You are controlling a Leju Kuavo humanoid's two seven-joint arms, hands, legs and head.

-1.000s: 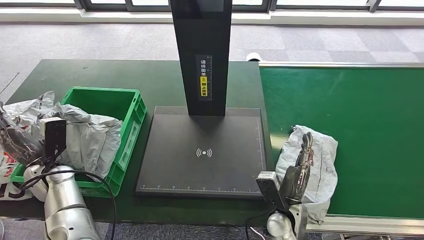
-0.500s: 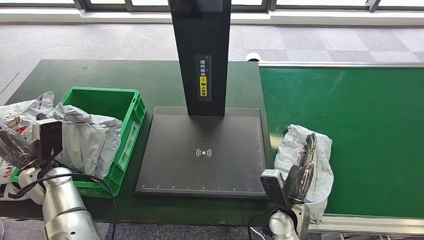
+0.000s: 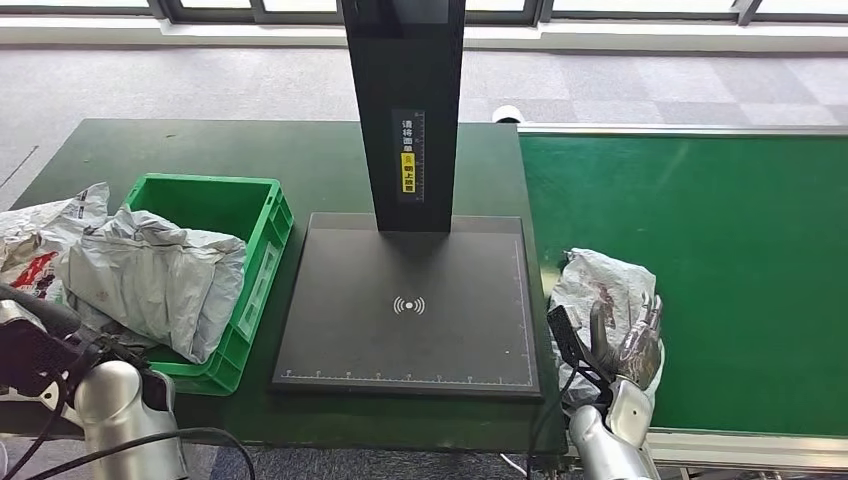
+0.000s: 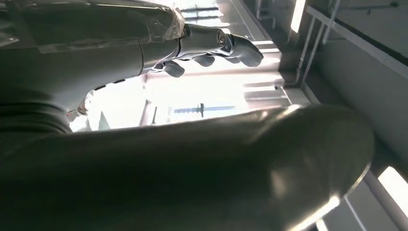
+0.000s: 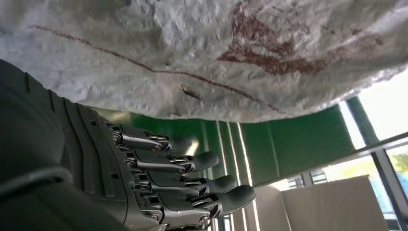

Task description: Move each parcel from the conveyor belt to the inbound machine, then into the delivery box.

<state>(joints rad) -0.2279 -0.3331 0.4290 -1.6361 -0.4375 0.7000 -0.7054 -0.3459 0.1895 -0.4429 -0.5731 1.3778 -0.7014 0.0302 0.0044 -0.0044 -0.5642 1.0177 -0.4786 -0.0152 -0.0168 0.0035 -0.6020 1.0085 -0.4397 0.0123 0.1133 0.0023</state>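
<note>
Right hand at a conveyor parcel

The grey parcel [image 3: 603, 285] lies on the green conveyor belt [image 3: 720, 250]; right hand [image 3: 628, 345] beside it, fingers [image 5: 211, 185] spread, empty. Left hand [image 4: 211, 45] open, empty.

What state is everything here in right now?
Right hand: open, fingers spread against the parcel.
Left hand: open, holding nothing.
Grey parcel: crumpled, on the conveyor belt.
Green crate: holds a grey bag.
Scanner plate: bare.
</note>
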